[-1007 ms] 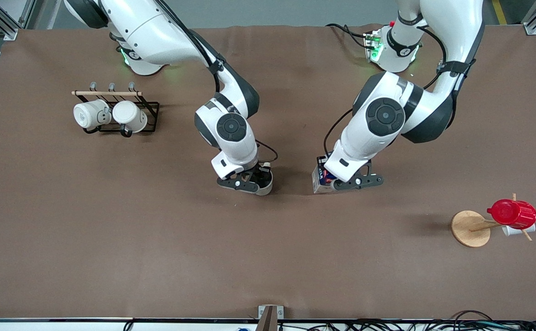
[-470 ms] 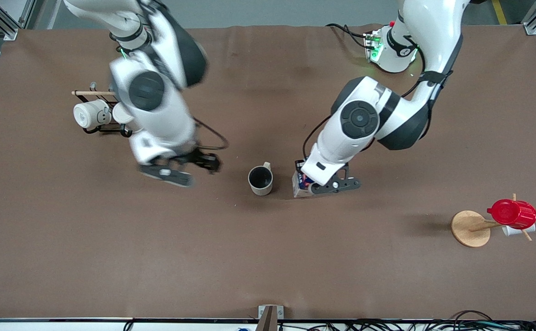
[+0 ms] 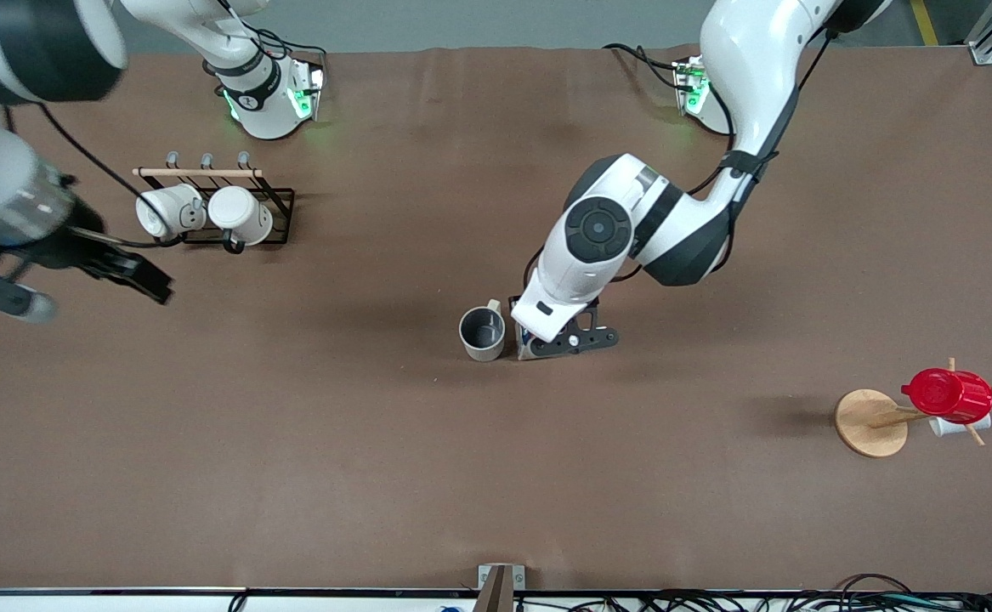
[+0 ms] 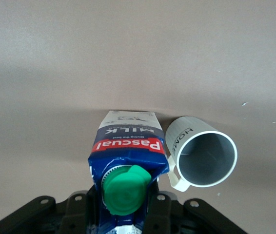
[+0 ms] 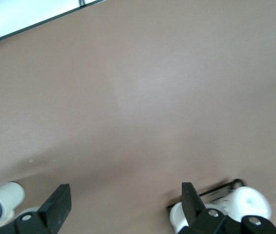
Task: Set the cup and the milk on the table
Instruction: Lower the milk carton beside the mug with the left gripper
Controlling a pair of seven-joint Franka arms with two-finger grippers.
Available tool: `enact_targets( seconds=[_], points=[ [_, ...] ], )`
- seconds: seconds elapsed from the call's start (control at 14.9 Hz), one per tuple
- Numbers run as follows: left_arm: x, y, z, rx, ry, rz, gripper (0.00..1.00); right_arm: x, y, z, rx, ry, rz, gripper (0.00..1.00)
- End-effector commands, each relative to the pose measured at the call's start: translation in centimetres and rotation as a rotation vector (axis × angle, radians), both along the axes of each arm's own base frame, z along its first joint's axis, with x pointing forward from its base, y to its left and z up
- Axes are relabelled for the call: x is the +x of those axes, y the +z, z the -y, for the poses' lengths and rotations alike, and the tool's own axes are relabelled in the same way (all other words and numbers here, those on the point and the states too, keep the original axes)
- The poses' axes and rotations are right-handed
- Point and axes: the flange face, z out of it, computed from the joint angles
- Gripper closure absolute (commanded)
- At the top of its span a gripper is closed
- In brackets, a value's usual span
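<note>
The worktop (image 3: 308,442) is plain brown and matt, like cloth or paper, with faint creases. The cup (image 4: 204,151) looks like smooth ceramic with a soft sheen, and the milk (image 4: 127,148) is glossy printed carton with a ridged green plastic cap. The arms have glossy white shells; the left hand (image 4: 121,214) is matt black.

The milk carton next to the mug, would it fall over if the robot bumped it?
Probably fairly easily: the milk carton is tall and narrow with a small base. The left gripper grips it now, so it looks steady. Tipping sideways, it would likely knock the cup right beside it.
</note>
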Motion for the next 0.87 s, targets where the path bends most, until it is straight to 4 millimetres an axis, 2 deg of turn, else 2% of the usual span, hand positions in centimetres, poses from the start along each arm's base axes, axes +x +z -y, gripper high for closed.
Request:
enact_targets(
  seconds=[0.0, 0.2, 0.34, 0.4, 0.54, 0.6, 0.67, 0.81],
  points=[
    [-0.1, 0.4, 1.1, 0.039, -0.001, 0.035, 0.69, -1.9, 1.4, 4.7, -0.013, 0.065, -0.005, 0.00],
    [0.0, -0.3, 1.7, 0.037, 0.016, 0.034, 0.69, -2.8, 1.7, 9.5, 0.071, 0.151, -0.047, 0.00],
    [-0.1, -0.7, 2.2, 0.033, 0.010, 0.036, 0.69, -3.0, 1.7, 11.0, 0.081, 0.183, -0.046, 0.00],
    [-0.5, -0.8, 2.9, 0.032, 0.001, 0.037, 0.69, -3.0, 1.6, 10.8, 0.081, 0.184, -0.049, 0.00],
    [-0.6, -0.9, 3.0, 0.032, 0.002, 0.034, 0.69, -2.8, 1.9, 9.4, 0.080, 0.171, -0.043, 0.00],
    [-0.6, -0.9, 3.1, 0.032, 0.002, 0.034, 0.69, -2.7, 2.6, 9.1, 0.068, 0.166, -0.031, 0.00],
    [-0.9, -0.9, 3.3, 0.031, -0.003, 0.034, 0.69, -2.7, 4.1, 9.1, 0.060, 0.167, -0.002, 0.00],
    [-0.8, -1.0, 3.3, 0.031, -0.003, 0.034, 0.69, -2.7, 4.5, 9.3, 0.061, 0.155, 0.004, 0.00]
  ],
)
